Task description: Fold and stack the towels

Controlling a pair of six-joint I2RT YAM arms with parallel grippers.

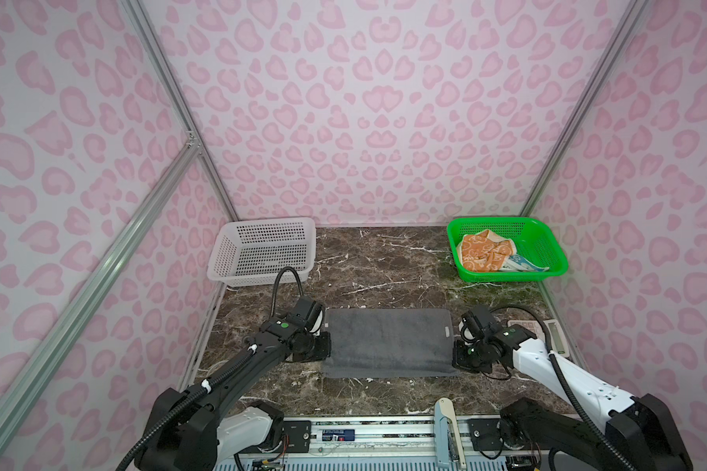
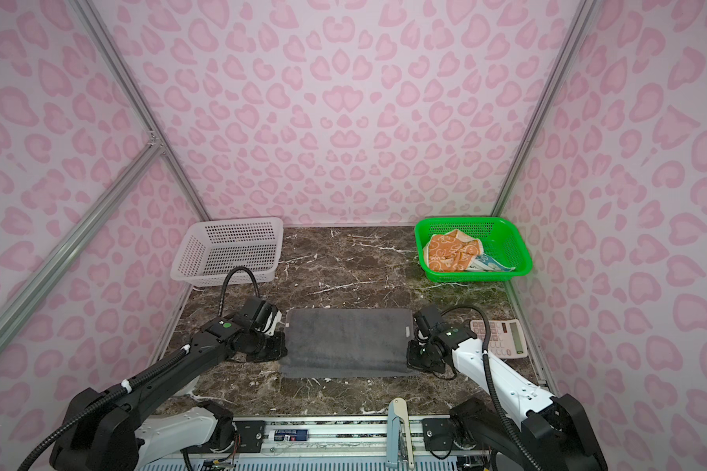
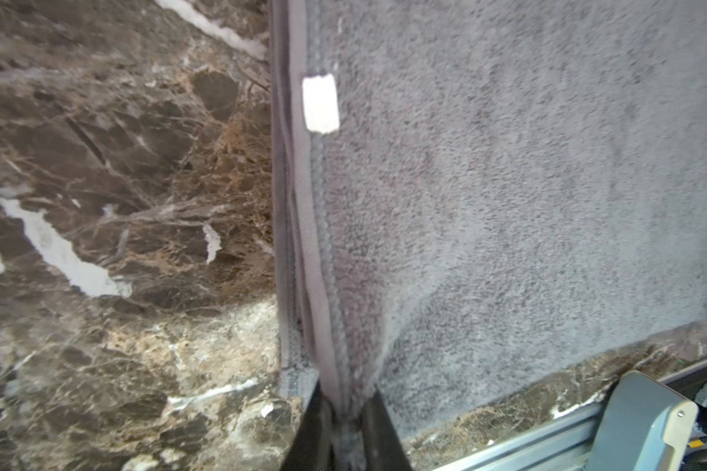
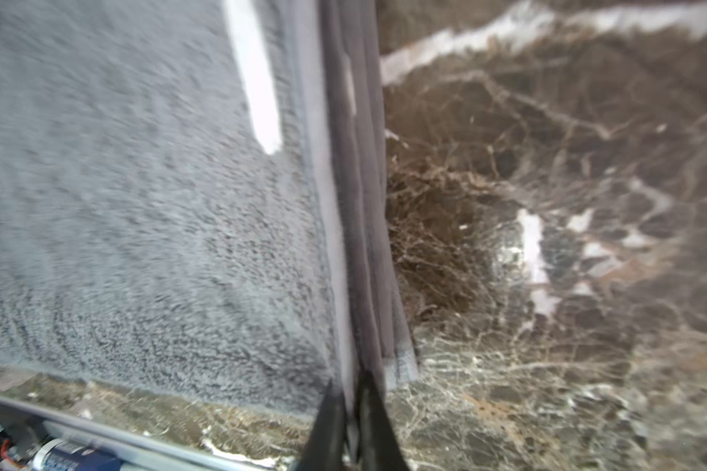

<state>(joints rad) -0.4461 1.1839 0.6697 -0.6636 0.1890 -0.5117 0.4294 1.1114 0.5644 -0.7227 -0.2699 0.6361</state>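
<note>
Left pincer (image 3: 345,397) and right pincer (image 4: 348,385) each seemingly pinch opposite hems of the grey towel (image 1: 386,342).

No word, brand or number can be read in any view. The white tag (image 3: 320,102) at the hem of the dark grey towel (image 3: 527,183) shows blank. The calculator (image 2: 507,335), at the right of a top view, has keys and a display, but their marks are too small to make out. The blue cylinder (image 2: 290,435) on the rail (image 2: 343,433) at the lower edge bears an illegible label. The orange towel (image 1: 484,250) in the green basket (image 1: 494,221) shows cream prints, no legible letters.
</note>
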